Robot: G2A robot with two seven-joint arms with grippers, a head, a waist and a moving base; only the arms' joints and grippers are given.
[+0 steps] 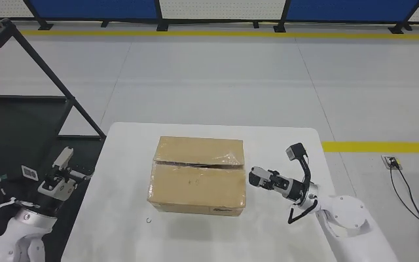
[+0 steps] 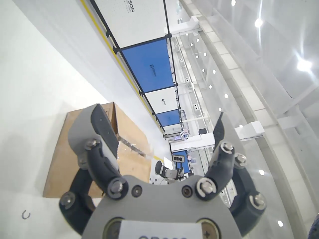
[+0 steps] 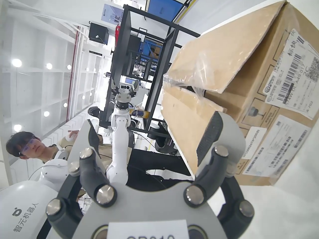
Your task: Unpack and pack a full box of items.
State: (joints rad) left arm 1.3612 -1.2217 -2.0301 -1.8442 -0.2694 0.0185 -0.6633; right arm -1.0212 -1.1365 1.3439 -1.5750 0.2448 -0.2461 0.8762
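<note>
White shipping labels (image 3: 294, 75) with barcodes and small print cover one end of the cardboard box (image 3: 224, 50); wall panels (image 2: 139, 18) carry a logo.

Pale floor (image 1: 229, 78), yellow line (image 1: 196, 33), blue-and-white partition panels (image 1: 91, 8).

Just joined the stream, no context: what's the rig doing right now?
Nothing is gripped yet. A cardboard box sits in the middle of the white table with its flaps down, though the clear tape on the seam looks torn and loose. The right gripper is at the box's labelled end, fingers open and holding nothing. The left gripper sits back past the table's other edge, also open and empty. A small ring lies on the table near a box corner.
</note>
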